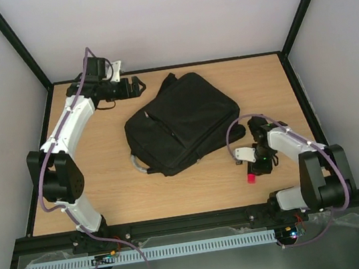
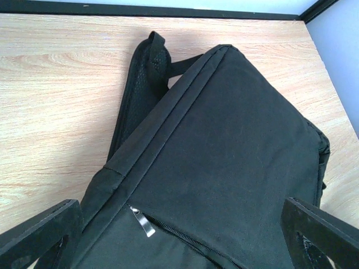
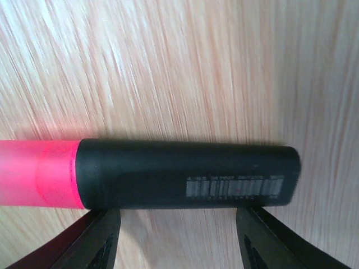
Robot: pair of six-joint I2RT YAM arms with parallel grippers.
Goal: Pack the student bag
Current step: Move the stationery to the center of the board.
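The student bag [image 1: 184, 121] is laid flat at mid-surface [image 1: 108, 199], toward the far edge. The left end effector [image 1: 138, 85] is spread wide beside its far-left end. The right end effector [image 1: 259, 167], jaws partly parted, is seen at a pink-capped black marker [image 3: 185, 174] near the near right corner; whether the marker is gripped cannot be told.

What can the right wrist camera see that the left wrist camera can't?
Only the right wrist view shows a fat marker, black with a pink end and a barcode sticker, lying across the tips of the right gripper. Only the left wrist view shows the student bag, with its zip pull and a strap, framed by the wide-open left gripper. Both show the wooden table and two black fingers at the bottom edge.
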